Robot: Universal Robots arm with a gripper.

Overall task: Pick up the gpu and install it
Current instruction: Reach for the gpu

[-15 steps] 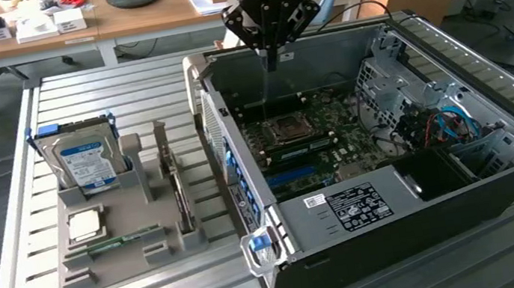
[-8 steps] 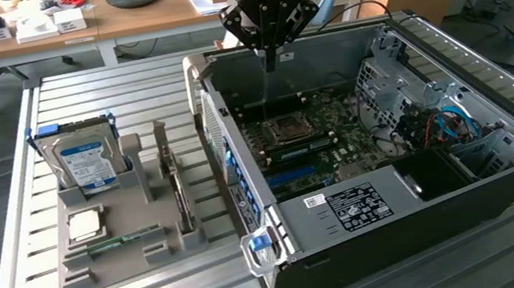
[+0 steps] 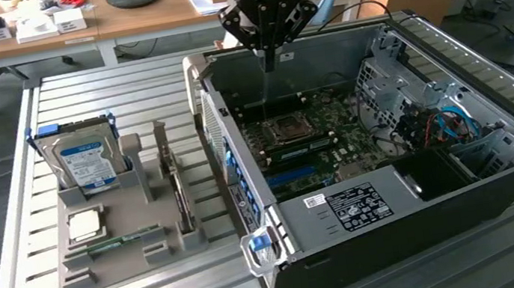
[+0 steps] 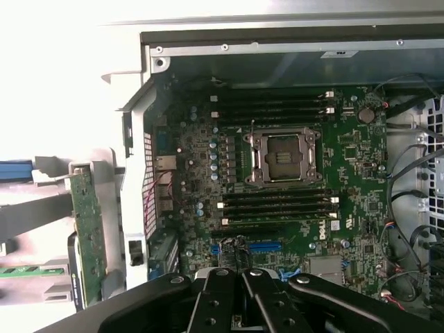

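Observation:
The gpu [image 3: 179, 193] is a thin dark card standing on edge in a grey holder tray [image 3: 143, 262], left of the open computer case [image 3: 386, 201] in the exterior view. Its metal bracket end points away from the table's front edge. In the wrist view the gpu [image 4: 87, 232] shows as a greenish board beside the case wall. My gripper [image 3: 268, 63] hangs over the far end of the case, above the motherboard [image 3: 313, 144]. It is well apart from the card. Its black fingers [image 4: 220, 291] are shut together with nothing between them, over the motherboard [image 4: 277, 180].
The tray also holds a silver hard drive [image 3: 86, 159] with a blue-white label, a processor chip [image 3: 85, 225] and a green memory stick [image 3: 114, 243]. Cables and a drive cage [image 3: 435, 119] fill the case's right side. A desk [image 3: 118, 16] with clutter stands behind the slatted table.

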